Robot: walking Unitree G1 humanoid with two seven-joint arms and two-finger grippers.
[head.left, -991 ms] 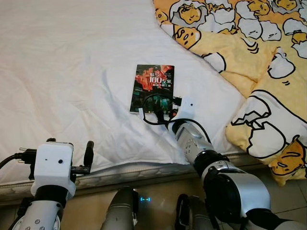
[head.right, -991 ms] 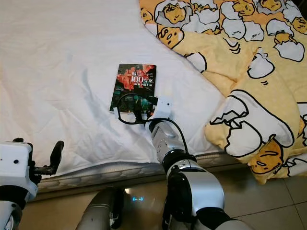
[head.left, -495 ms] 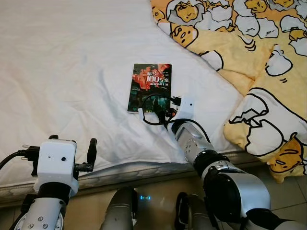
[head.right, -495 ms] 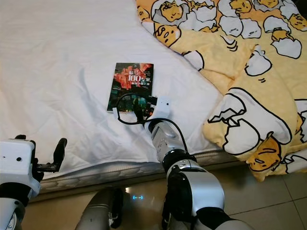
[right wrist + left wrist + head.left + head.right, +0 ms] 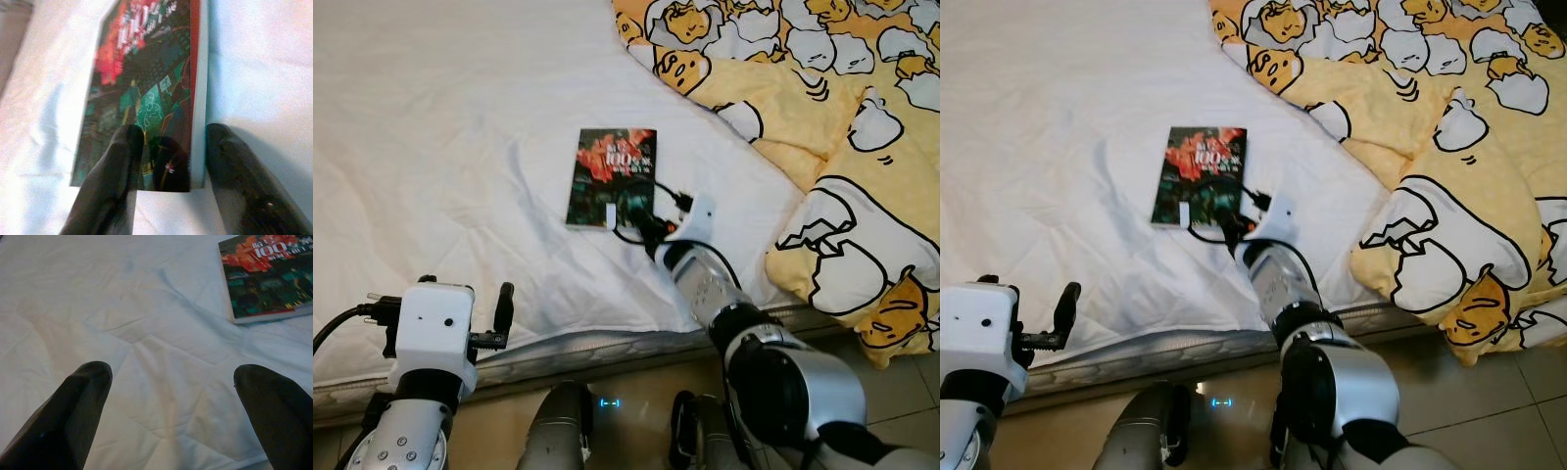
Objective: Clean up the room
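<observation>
The left gripper (image 5: 501,315) hung at the mattress edge, fingers spread with nothing between them. The right gripper (image 5: 168,161) reached over the sheet (image 5: 440,147) to the book's (image 5: 613,176) near end, fingers parted astride its near right corner. The book lay flat, cover up, long axis running away from the robot. Beyond it to the right lay a yellow quilt (image 5: 822,108).
</observation>
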